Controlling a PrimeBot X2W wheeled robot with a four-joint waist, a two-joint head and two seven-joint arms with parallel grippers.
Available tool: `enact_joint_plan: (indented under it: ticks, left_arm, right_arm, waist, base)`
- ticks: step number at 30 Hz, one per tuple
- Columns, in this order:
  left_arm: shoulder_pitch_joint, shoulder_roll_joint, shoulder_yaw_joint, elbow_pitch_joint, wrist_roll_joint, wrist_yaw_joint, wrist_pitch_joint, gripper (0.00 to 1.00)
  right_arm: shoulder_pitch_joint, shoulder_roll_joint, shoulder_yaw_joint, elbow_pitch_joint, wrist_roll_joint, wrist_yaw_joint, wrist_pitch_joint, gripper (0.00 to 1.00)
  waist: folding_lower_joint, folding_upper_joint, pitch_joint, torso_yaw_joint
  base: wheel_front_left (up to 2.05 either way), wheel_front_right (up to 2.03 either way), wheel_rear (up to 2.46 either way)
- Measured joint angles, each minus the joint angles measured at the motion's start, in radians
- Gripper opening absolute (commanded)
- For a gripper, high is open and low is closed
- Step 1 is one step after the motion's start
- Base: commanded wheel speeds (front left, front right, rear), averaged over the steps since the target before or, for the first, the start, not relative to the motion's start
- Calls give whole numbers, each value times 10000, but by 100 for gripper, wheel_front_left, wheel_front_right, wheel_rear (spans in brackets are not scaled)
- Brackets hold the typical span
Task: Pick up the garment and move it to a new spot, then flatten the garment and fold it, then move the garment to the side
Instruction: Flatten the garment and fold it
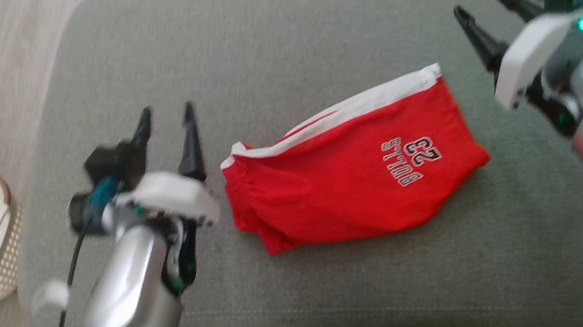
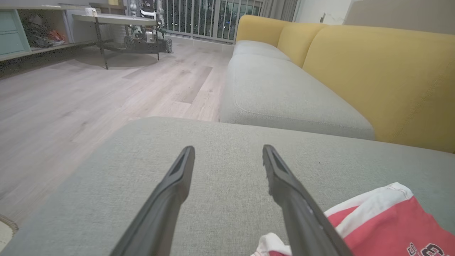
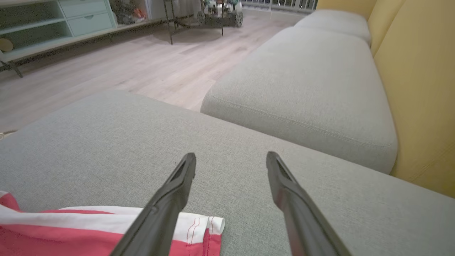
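Red garment (image 1: 357,167) lies between left tool (image 1: 166,109) and right tool (image 1: 479,0), both released and empty.

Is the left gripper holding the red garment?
No, the left gripper stands open beside the red garment, with nothing between its fingers.

The red fabric garment with white trim (image 1: 352,178) lies folded into a compact, roughly rectangular bundle on the grey upholstered cushion (image 1: 284,39), flat but slightly rumpled, its long axis tilted from 8 o'clock to 2 o'clock in the head view. A white band (image 1: 356,109) runs along its far edge from about 10 o'clock to 1 o'clock. The black-and-white lettering "BULLS 23" (image 1: 413,160) sits toward 3 o'clock of its middle, turned to read from 6 toward 12 o'clock.
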Motion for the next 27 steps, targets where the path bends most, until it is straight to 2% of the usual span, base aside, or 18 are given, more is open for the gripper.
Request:
enact_joint_plan:
  ticks: [3,6,9,12,16,19,20,21,23,27]
  left_arm:
    - [1115,113,441,-1091,525,211,-2,100]
    - [2237,153,757,-1998,1009,441,-2,100]
    - [3190,134,1193,-2660,1356,748,-2,100]
    - [3968,130,1505,-3173,1751,828,-2,100]
    - [4850,56,1664,-3459,2213,757,-2,100]
    - [5356,-56,1799,-3488,2309,581,-2,100]
    - [5474,-63,1843,-3574,2452,510,-2,100]
    - [5474,-63,1843,-3574,2452,510,-2,100]
    - [5731,-104,1987,-3862,2769,418,-2,100]
    - [6063,-173,1987,-3983,3091,326,-2,100]
  right_arm:
    - [682,69,-127,-157,-640,0,-828,100]
    - [1362,205,-545,-583,-1465,0,-1187,100]
    - [2231,378,-1544,-1298,-2276,0,-1271,100]
    - [3530,731,-3030,-2734,-3384,0,-1283,100]
    - [5754,1576,-4560,-4683,-5053,-2,-1292,100]
    - [7251,2196,-5210,-5766,-6335,0,-1292,100]
    - [7667,2458,-5473,-6006,-6546,0,-1294,100]
    - [7667,2458,-5473,-6006,-6546,0,-1294,100]
    - [8582,3055,-5939,-6500,-7012,0,-1294,100]
    - [9127,3300,-6228,-6792,-7198,0,-1292,100]
  waist:
    - [0,0,-459,-156]
    - [0,0,-915,-334]
    - [0,0,-1336,-513]
    - [0,0,-1690,-697]
    - [0,0,-2033,-918]
    - [0,0,-2166,-1033]
    - [0,1,-2198,-1062]
    - [0,1,-2198,-1062]
    - [0,1,-2257,-1127]
    - [0,1,-2284,-1157]
  base:
    - [0,0,0]
    - [0,0,0]
    - [0,0,0]
    - [0,0,0]
    - [0,0,0]
    - [0,0,0]
    - [0,0,0]
    - [0,0,0]
    - [0,0,0]
    - [0,0,0]
